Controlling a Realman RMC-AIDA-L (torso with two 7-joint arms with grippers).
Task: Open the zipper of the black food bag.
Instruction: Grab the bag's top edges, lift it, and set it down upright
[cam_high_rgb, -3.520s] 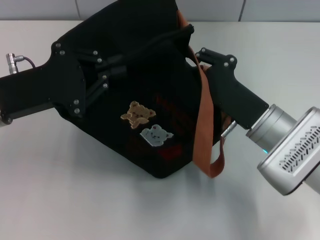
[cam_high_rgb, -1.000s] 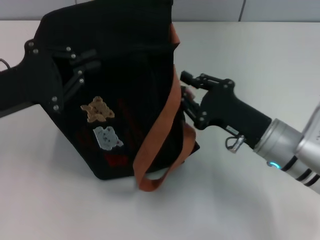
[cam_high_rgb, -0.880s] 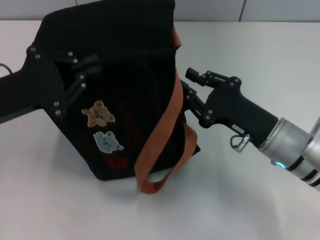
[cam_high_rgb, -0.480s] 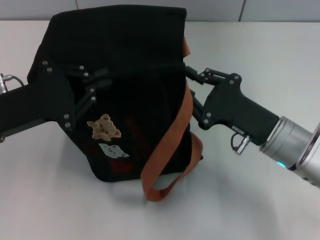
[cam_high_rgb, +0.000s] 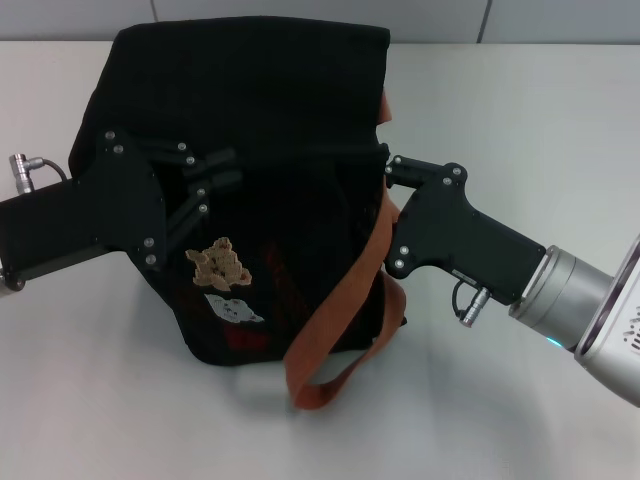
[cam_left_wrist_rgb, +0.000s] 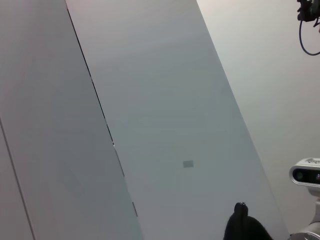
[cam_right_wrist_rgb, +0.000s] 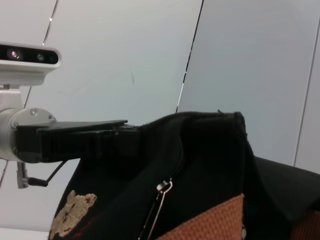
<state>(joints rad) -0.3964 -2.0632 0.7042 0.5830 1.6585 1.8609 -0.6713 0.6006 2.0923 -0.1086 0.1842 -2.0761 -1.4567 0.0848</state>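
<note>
The black food bag (cam_high_rgb: 270, 110) stands on the white table with its bear patches (cam_high_rgb: 222, 265) facing me. One orange-brown handle (cam_high_rgb: 345, 300) hangs down its right front. My left gripper (cam_high_rgb: 215, 170) reaches in from the left and is shut on the fabric of the bag's upper left side. My right gripper (cam_high_rgb: 388, 165) presses against the upper right edge of the bag, by the handle. In the right wrist view the zipper (cam_right_wrist_rgb: 159, 200) runs down the black fabric, and a small metal pull (cam_right_wrist_rgb: 163, 187) hangs on it. The left arm (cam_right_wrist_rgb: 75, 140) shows at the left of the bag.
A white table (cam_high_rgb: 520, 110) stretches around the bag, and grey wall panels (cam_high_rgb: 430, 20) stand behind it. The left wrist view shows wall panels (cam_left_wrist_rgb: 165, 125), a scrap of black at its bottom edge and my other arm with its camera at the right.
The bag has moved lower and turned more square to me, carried by the left gripper. The right gripper is still at the bag's upper right edge.
</note>
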